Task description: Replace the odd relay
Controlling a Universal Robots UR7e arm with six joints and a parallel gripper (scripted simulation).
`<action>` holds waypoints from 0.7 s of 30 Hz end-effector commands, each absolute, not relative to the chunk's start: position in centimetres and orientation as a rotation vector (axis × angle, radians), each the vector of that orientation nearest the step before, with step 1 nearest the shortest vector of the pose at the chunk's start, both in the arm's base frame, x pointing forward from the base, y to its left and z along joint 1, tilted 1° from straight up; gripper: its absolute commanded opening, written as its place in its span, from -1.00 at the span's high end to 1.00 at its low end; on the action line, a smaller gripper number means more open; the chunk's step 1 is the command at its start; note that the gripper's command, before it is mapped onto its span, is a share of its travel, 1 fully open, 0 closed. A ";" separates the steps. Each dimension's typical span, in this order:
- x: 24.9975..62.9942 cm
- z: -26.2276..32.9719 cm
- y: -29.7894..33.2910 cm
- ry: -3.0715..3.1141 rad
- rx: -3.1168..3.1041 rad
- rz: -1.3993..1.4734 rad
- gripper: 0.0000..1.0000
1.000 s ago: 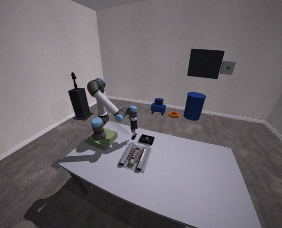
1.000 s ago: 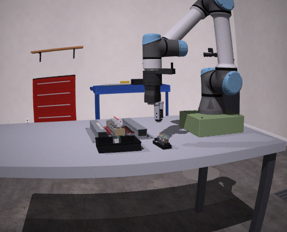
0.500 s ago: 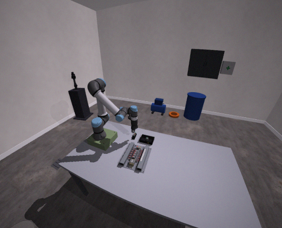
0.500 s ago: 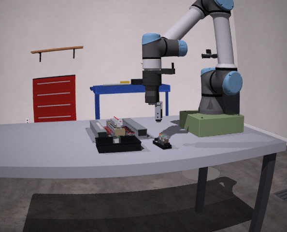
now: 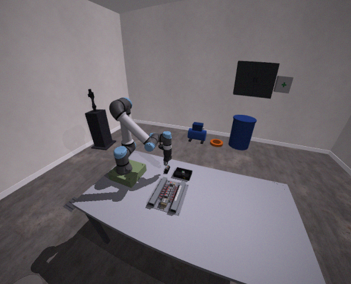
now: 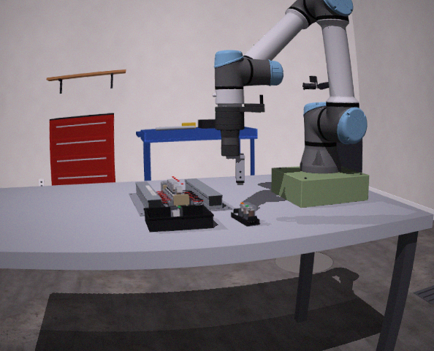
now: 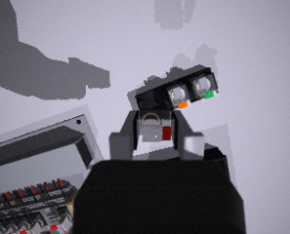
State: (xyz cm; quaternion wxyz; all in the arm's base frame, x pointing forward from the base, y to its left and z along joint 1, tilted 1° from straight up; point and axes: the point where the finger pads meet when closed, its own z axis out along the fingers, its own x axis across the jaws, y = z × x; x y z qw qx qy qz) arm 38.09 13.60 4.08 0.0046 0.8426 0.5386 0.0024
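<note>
My gripper (image 7: 154, 122) is shut on a grey relay (image 7: 153, 128) with a red test button and holds it in the air above the table. It also shows in the exterior view (image 6: 240, 174). Just beyond it stands a small black spare holder (image 7: 181, 92) with two relays, one orange-buttoned and one green-buttoned; the holder shows below my fingers in the exterior view (image 6: 245, 215). The panel's relay row (image 6: 176, 184) carries red buttons and lies left of me (image 7: 29, 192). The black tray (image 6: 179, 218) holds one relay.
Two grey wire ducts (image 6: 204, 191) flank the relay row on the panel (image 5: 167, 195). The arm's green base block (image 6: 323, 186) stands at the table's right end. A dark grey duct edge (image 7: 42, 141) lies near my left finger.
</note>
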 end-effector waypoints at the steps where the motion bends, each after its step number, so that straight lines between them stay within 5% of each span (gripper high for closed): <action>1: 38.1 4.1 13.6 1.705 2.628 0.010 1.00; 21: 38.1 4.1 13.6 2.028 2.387 0.008 1.00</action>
